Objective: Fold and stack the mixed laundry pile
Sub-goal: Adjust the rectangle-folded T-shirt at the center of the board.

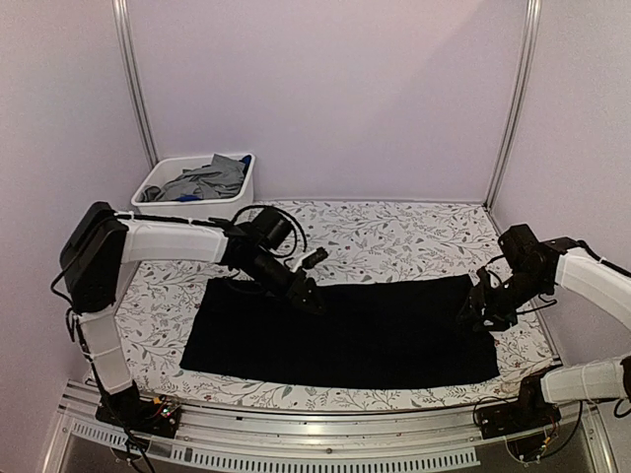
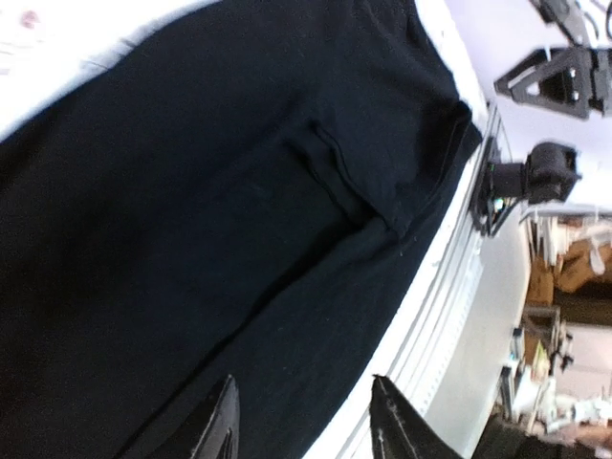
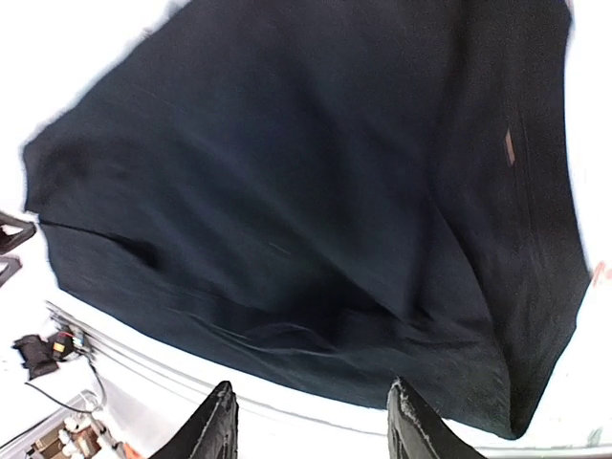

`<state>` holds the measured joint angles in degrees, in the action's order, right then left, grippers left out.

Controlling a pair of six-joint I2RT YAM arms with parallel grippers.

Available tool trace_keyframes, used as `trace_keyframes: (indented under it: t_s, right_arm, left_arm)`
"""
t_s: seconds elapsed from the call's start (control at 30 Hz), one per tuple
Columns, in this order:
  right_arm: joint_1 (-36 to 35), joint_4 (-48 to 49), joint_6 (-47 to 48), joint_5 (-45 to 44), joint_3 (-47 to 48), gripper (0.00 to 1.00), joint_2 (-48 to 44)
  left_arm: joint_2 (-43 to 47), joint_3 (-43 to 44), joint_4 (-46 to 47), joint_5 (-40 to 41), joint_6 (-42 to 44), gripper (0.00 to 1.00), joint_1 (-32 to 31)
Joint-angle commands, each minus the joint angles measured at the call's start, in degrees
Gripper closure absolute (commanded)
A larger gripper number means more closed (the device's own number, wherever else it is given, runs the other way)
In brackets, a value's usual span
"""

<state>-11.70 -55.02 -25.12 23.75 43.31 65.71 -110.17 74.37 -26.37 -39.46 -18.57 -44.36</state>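
The white bin (image 1: 197,209) at the surface's (image 1: 394,236) back left holds a crumpled grey shirt (image 1: 209,179) and blue cloth (image 1: 184,198). The black T-shirt (image 1: 345,335) lies spread flat; the left pincer (image 1: 314,304) and right pincer (image 1: 471,317) stand open and empty above it.

Top view: soft, even, diffuse light from overhead; lilac cast on walls (image 1: 325,89). Shadows faint. Black T-shirt (image 1: 345,330) reads as near-featureless dark slab, folds barely readable. Mild glare on metal rail (image 1: 325,434) at near edge. Wrist views: table (image 2: 86,43) blown out to white, pattern nearly lost; cloth dim, seams just visible. Right wrist view smeared by motion blur, edges soft. Left wrist view sharper, background at right out of focus.
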Motion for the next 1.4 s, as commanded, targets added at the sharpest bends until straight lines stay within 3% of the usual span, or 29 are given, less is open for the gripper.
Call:
trace_keyframes:
  t_s: [0.0,0.23,0.5,0.77,1.03,1.37]
  right_arm:
    - [-0.1,4.3,0.1,1.0,7.4,0.50,-1.3]
    - [-6.5,17.1,1.0,6.5,16.1,0.57,8.9]
    - [-22.3,20.5,8.3,1.0,31.5,0.61,30.1]
    - [-30.9,11.4,17.5,-10.8,43.0,0.62,44.9]
    - [-33.0,8.7,22.4,-18.3,42.7,0.61,48.7]
    - [-33.4,9.2,24.5,-19.3,41.4,0.63,51.4]
  left_arm:
    - [13.2,-10.2,10.7,4.3,-10.5,0.54,9.3]
    - [27.6,-21.1,7.4,10.0,-16.8,0.53,24.2]
    - [35.1,-28.4,-0.6,13.9,-20.1,0.54,36.1]
    - [31.9,-29.4,-2.4,11.7,-20.0,0.54,39.1]
    - [26.4,-28.2,-2.4,11.4,-19.6,0.54,39.0]
    - [23.4,-28.6,-4.4,13.5,-19.9,0.54,38.7]
